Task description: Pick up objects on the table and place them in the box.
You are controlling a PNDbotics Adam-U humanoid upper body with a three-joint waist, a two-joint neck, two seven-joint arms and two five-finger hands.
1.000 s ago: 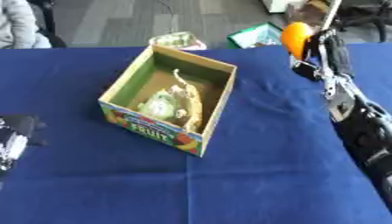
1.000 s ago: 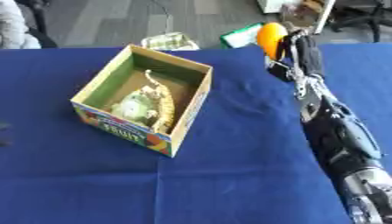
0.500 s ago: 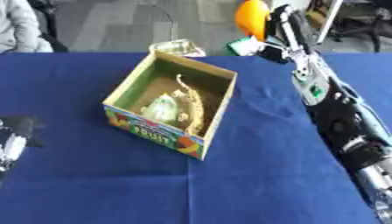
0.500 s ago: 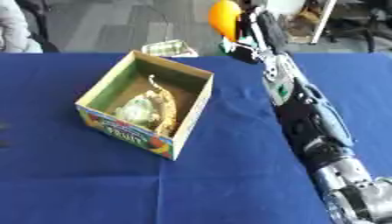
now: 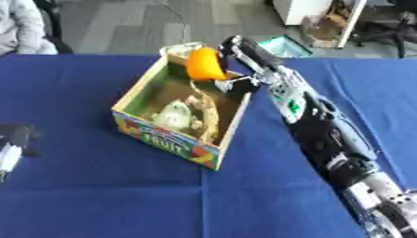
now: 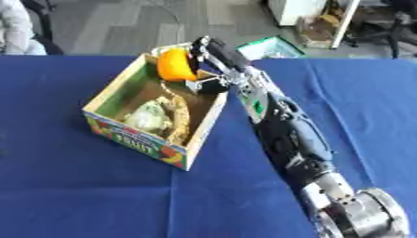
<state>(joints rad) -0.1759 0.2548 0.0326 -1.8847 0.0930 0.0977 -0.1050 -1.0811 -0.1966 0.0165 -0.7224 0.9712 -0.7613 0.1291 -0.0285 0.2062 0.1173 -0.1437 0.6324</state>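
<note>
One orange (image 5: 205, 64) is up in the right hand (image 5: 236, 56), fingers curled round it, held over the box's (image 5: 167, 139) far right corner, above the rim and just inside it. Orange sits on the hand's left side, i.e. toward the box's middle; it's roundish, no long axis to speak of. Judgement: release is the step in hand, and what counts is that the orange is over the opening, not the wall. From here it looks just clear of the far wall, but close. A bit more toward the box centre would be safer before letting go.

Inside the box: a toy tiger curving along the right side and a pale greenish lumpy thing (image 5: 173, 116) near the front; the orange would land on or beside these, could roll.

Left hand (image 5: 15, 144) shows only at the frame edge, well left of the box; can't tell its fingers. Right is far nearer. Behind the box, a greenish packet (image 6: 271, 46) lies at the table's (image 5: 97, 186) far edge.
</note>
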